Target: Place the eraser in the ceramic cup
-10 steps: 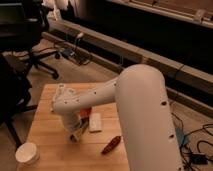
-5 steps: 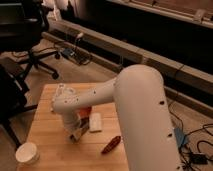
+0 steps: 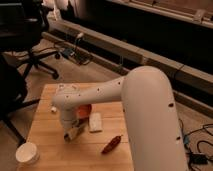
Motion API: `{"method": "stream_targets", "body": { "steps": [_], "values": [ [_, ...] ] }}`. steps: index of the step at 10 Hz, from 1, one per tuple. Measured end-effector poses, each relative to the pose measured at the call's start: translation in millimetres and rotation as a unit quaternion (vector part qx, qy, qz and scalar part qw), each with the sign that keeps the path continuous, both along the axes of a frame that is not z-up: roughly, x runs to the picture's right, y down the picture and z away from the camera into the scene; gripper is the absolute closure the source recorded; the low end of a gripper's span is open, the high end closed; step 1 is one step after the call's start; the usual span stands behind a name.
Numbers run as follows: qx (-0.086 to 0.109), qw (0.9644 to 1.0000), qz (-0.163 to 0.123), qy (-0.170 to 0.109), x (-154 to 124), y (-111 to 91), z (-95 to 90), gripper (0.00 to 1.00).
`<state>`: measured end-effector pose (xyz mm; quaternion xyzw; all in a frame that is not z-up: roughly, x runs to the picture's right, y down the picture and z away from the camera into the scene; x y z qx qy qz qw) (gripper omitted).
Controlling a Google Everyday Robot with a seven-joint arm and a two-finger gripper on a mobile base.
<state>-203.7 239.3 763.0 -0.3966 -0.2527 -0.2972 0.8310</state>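
My gripper [image 3: 71, 131] hangs from the white arm over the middle of the wooden table [image 3: 50, 105], low above the top and just in front of the orange bowl [image 3: 83, 110]. A slim dark bar with a tan side, the eraser [image 3: 70, 135], shows right at the gripper's tip. I cannot tell whether it is held or lies on the table. The white ceramic cup [image 3: 27, 152] stands upright at the table's front left corner, well apart from the gripper.
A white rectangular block [image 3: 95, 121] lies right of the gripper. A red chili-shaped thing [image 3: 111, 144] lies to the front right. A black office chair [image 3: 25, 35] stands behind the table on the left. Cables lie on the floor at the right.
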Motion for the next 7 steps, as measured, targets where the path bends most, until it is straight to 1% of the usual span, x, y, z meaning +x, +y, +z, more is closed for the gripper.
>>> {"method": "stream_targets", "body": {
  "steps": [1,2,3,4,5,6,7],
  "values": [
    [-0.012,0.9993,0.029,-0.02,-13.0,-10.8,-16.5,0.99],
    [-0.019,0.9979,0.046,-0.04,-24.9,-19.9,-32.4,1.0],
    [-0.019,0.9972,0.048,-0.054,-32.7,-24.2,-43.1,1.0],
    [-0.013,0.9964,0.035,-0.076,-44.7,-25.3,-59.5,1.0],
    [-0.007,0.9954,0.009,-0.095,-54.6,-20.0,-74.8,1.0],
    [-0.005,0.994,-0.009,-0.109,-63.3,-13.5,-86.2,1.0],
    [-0.004,0.9914,-0.03,-0.127,-75.3,-4.7,-101.9,1.0]
  ]
}}
